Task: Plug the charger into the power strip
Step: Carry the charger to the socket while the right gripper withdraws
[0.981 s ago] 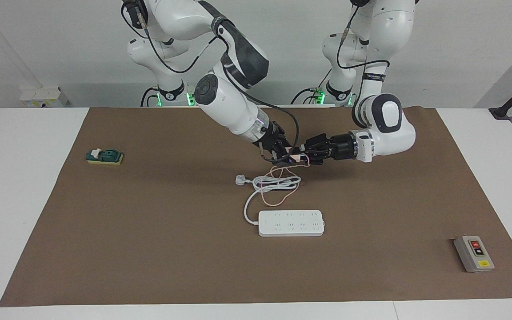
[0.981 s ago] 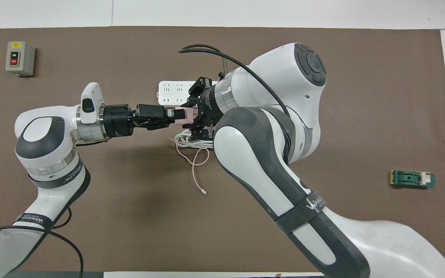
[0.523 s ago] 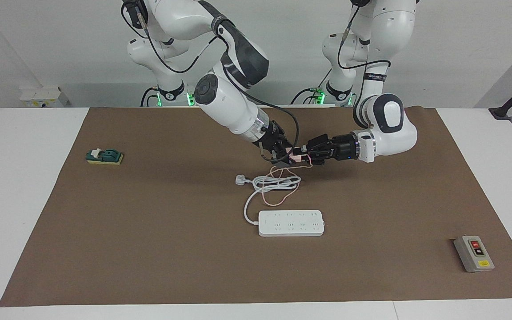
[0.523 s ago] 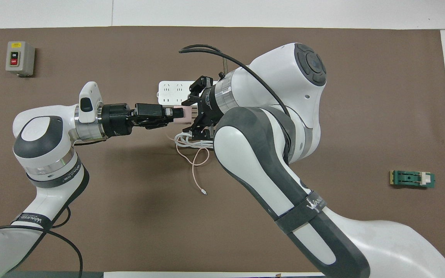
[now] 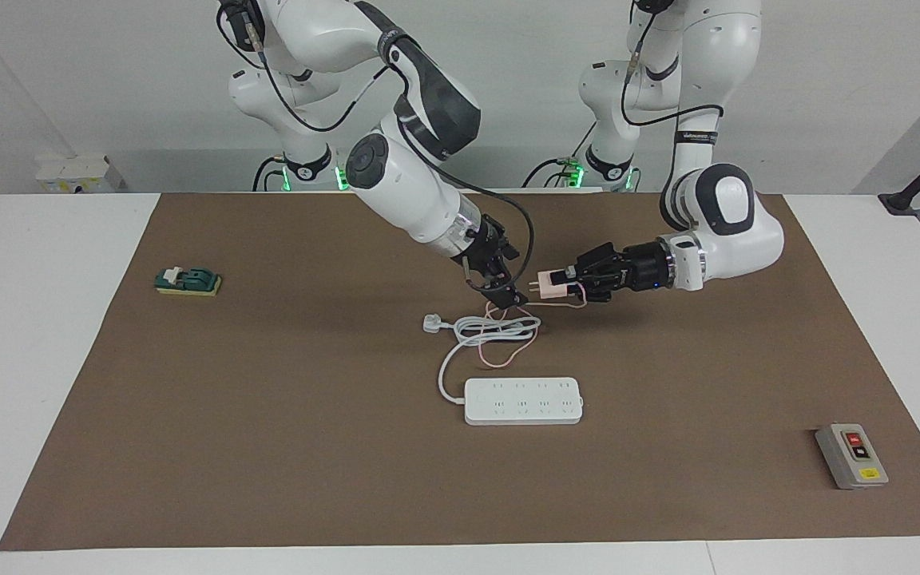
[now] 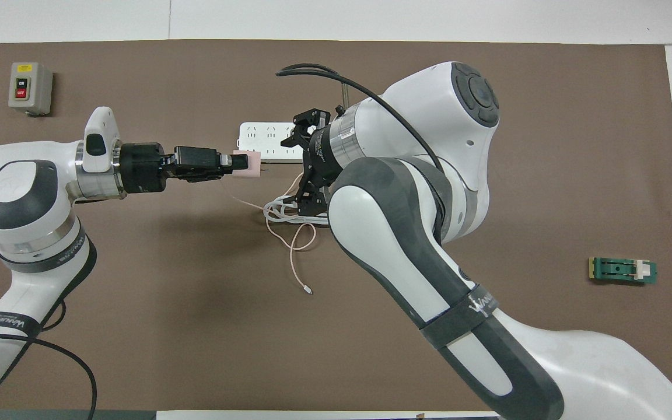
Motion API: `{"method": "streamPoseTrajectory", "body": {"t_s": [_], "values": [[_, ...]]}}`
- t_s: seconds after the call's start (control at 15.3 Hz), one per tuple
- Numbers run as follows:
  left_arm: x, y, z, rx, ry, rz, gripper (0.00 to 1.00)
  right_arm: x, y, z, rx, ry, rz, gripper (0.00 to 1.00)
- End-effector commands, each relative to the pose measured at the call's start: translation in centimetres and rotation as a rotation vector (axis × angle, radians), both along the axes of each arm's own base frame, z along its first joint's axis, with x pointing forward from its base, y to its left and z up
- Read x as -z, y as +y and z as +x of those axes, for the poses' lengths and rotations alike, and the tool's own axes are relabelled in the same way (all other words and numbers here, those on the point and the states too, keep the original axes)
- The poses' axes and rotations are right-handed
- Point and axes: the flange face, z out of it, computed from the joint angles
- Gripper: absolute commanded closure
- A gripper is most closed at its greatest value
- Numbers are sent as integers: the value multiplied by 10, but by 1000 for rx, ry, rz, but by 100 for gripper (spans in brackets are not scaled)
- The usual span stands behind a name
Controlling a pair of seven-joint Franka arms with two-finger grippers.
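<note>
Since a second ago the left gripper (image 5: pixel 565 284) has drawn the charger (image 5: pixel 550 286) away from the right gripper (image 5: pixel 505 289), and the two grippers, then meeting at the charger, are now apart.

The charger, a pale-pink cube, is up in the air, pinched at its back end by the left gripper's fingers, its two prongs pointing toward the right gripper. It hangs over the coiled white cord (image 5: pixel 492 327), between the robots and the power strip (image 5: pixel 523 401). Its thin pink cable (image 6: pixel 295 248) droops to the brown mat (image 5: pixel 268 447) and loops through the white cord, its loose end lying nearer to the robots.

The right gripper, fingers spread and holding nothing, hovers just beside the prongs over the same coil.

The power strip lies flat on the mat, farther from the robots than the coil, sockets up. A grey button box (image 5: pixel 851 456) sits near the mat's corner at the left arm's end of the surface; a green block (image 5: pixel 188 281) lies toward the right arm's end.
</note>
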Motion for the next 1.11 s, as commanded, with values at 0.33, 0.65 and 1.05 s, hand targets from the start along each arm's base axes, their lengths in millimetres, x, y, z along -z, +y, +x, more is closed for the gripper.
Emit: {"method": "streamPoseTrajectory", "body": {"t_s": [0.33,0.65,1.05], "values": [[-44,51,31,184,-133,424,100,-37,-88,31,14,-4,-36,0],[-54,54,52,323,-240,683,100,-56,-154,47,-44,-69,-86,0],[-47,41,74,531,-540,970,100,-56,-235,50,-224,-134,-155,0]]}}
